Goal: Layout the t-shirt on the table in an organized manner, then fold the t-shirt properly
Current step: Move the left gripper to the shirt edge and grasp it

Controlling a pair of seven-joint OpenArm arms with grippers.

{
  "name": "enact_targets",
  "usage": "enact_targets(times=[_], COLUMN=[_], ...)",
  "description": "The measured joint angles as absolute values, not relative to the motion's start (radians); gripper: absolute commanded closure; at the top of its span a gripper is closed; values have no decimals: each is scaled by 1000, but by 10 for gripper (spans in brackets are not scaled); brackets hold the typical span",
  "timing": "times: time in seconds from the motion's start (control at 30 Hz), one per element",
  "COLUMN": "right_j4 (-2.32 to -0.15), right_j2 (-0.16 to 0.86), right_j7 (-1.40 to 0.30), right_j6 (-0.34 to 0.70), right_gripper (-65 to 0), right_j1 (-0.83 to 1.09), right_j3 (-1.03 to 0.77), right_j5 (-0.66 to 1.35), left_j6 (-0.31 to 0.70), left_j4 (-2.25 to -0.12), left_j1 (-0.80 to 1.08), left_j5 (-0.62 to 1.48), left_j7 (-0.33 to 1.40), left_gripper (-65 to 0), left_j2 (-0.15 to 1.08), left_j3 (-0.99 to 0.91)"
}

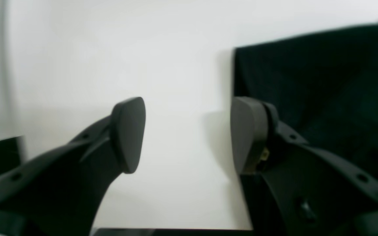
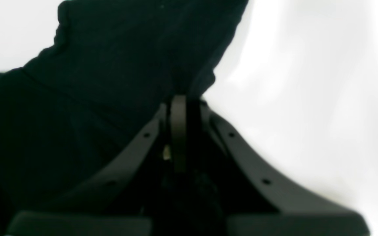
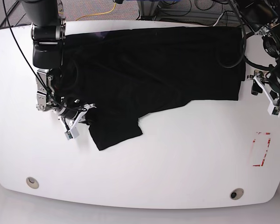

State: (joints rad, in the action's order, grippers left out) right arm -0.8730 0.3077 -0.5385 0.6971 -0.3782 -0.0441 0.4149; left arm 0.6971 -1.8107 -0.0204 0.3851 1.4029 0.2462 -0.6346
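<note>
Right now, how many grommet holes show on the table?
2. One grommet hole sits near the table's front edge on the base view's left, the other near the front edge on its right. The t-shirt could hide more.

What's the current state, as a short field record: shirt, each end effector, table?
t-shirt: spread across the table's far half, one sleeve sticking out toward the near side
right end effector: shut on the t-shirt's sleeve edge
left end effector: open, empty, just off the shirt's edge
table: white, red tape marks near the left arm
</note>
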Motion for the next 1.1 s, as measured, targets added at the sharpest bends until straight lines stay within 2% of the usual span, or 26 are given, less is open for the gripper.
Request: enact_targets(times=[0.43, 1.1], right_j4=[-873, -873], right_j2=[308, 308], right_j7=[-542, -538], right_j6=[697, 697], right_gripper=[-3, -3], right_j1=[-378, -376], right_j3=[-44, -44], right_j5=[416, 416], left_j6=[697, 697], left_j4=[-1461, -1289], left_j1=[-139, -178], left_j5=[382, 389], left_j7=[1333, 1237], left_gripper=[-385, -385], left_j2=[242, 188], left_j3=[-638, -619])
